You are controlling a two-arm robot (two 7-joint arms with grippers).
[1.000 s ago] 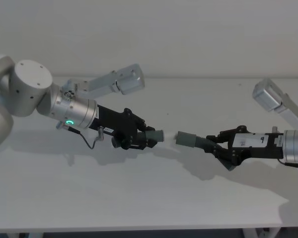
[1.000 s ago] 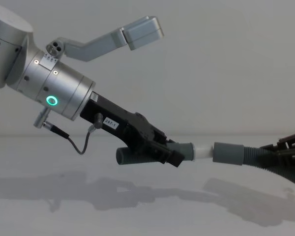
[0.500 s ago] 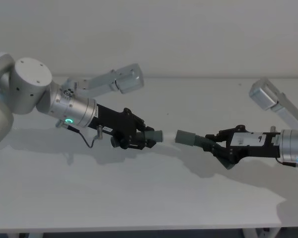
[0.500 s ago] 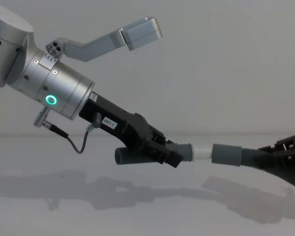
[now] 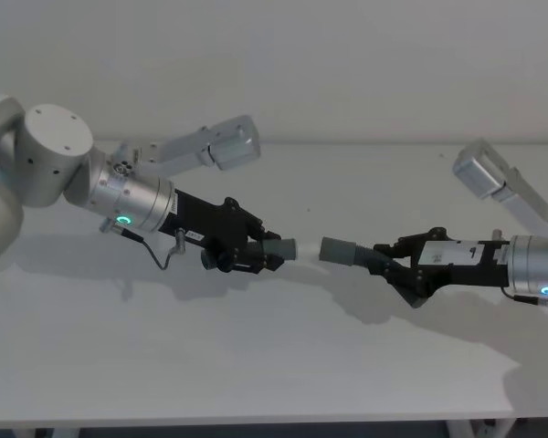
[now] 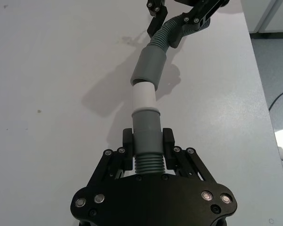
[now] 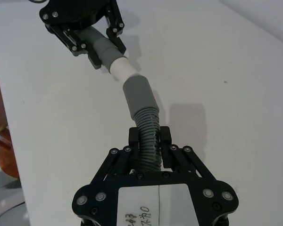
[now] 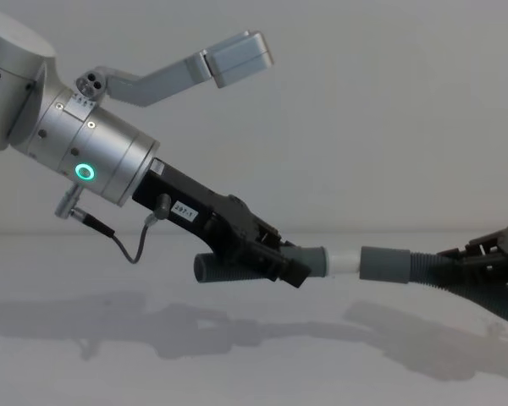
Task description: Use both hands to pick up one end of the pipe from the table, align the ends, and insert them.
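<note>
Above the white table [image 5: 256, 365], my left gripper [image 5: 267, 255] is shut on one dark-grey ribbed pipe piece [image 6: 146, 127]. Its collared end carries a white stub [image 6: 144, 96] that points right. My right gripper [image 5: 395, 265] is shut on the ribbed part of the other pipe piece [image 7: 144, 136], whose wide collar [image 5: 338, 250] faces left. In the chest view the white stub [image 8: 344, 261] meets the mouth of that collar [image 8: 386, 265], and the two pieces lie nearly in line. How far the stub sits inside is hidden.
A silver camera bracket stands above each wrist [image 5: 226, 146] [image 5: 493, 178]. A thin cable [image 5: 164, 262] loops under the left wrist. The table's front edge [image 5: 256, 422] runs well below, and it also shows in the right wrist view.
Both grippers have drifted slightly left with their pipe pieces. The right collar has closed in a little on the white stub.
</note>
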